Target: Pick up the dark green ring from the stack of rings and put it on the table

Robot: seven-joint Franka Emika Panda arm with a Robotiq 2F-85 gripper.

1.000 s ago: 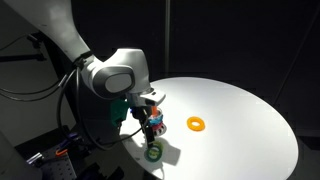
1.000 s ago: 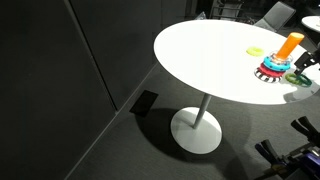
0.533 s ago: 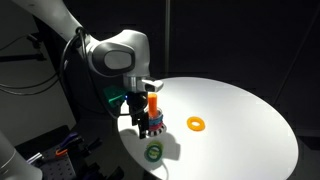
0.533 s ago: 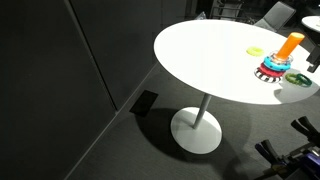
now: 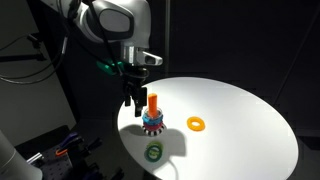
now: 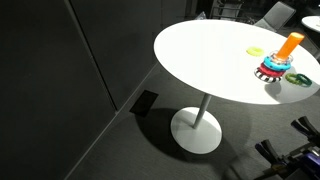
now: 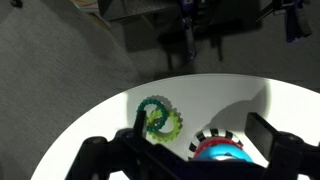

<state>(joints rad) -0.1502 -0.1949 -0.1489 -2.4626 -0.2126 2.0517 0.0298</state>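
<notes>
The dark green ring (image 5: 154, 152) lies flat on the white table (image 5: 240, 130) near its front edge, free of the gripper. It also shows in the wrist view (image 7: 154, 114) and at the table edge in an exterior view (image 6: 300, 78). The stack of rings (image 5: 152, 120) stands upright beside it, an orange peg with red and blue rings (image 6: 282, 63) (image 7: 222, 152). My gripper (image 5: 133, 104) hangs open and empty above and just beside the stack; its fingers (image 7: 203, 135) frame the stack from above.
An orange ring (image 5: 197, 124) lies on the table beyond the stack. A pale yellow-green ring (image 6: 256, 49) lies right against the dark green ring. The table edge runs close to the dark green ring. A dark floor and equipment lie below.
My gripper has risen from low beside the stack to above it. The dark green ring stays where it lay on the table.
</notes>
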